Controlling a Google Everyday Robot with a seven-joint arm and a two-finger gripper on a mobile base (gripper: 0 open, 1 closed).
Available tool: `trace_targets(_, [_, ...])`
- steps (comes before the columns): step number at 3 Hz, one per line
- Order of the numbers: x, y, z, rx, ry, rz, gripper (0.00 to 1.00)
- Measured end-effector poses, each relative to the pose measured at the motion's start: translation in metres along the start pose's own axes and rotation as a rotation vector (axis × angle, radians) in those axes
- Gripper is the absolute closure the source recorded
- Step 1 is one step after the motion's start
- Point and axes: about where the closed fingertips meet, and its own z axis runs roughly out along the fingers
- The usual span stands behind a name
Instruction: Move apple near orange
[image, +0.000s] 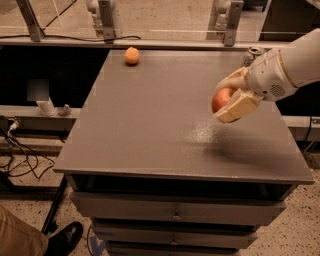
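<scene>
The red apple (221, 99) sits between the cream fingers of my gripper (229, 98), which is shut on it and holds it above the right half of the grey table (150, 125). The white arm comes in from the right edge. The small pale orange (132, 55) lies on the table near its far left corner, well away from the apple.
A drink can (252, 52) stands at the far right of the table, partly hidden behind the arm. Drawers run under the table front. A soap bottle (45, 102) stands on a low ledge at left. A person's shoe (62, 240) is on the floor at bottom left.
</scene>
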Motion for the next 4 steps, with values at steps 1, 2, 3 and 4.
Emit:
trace_targets(1, [-0.009, -0.011, 0.005, 0.043, -0.038, 0.003, 1.00])
trace_targets(2, [-0.040, -0.047, 0.036, 0.113, -0.120, 0.038, 1.00])
trace_targets(3, [-0.071, -0.092, 0.074, 0.176, -0.161, 0.071, 1.00])
trace_targets(4, [-0.099, -0.137, 0.119, 0.225, -0.166, 0.093, 1.00])
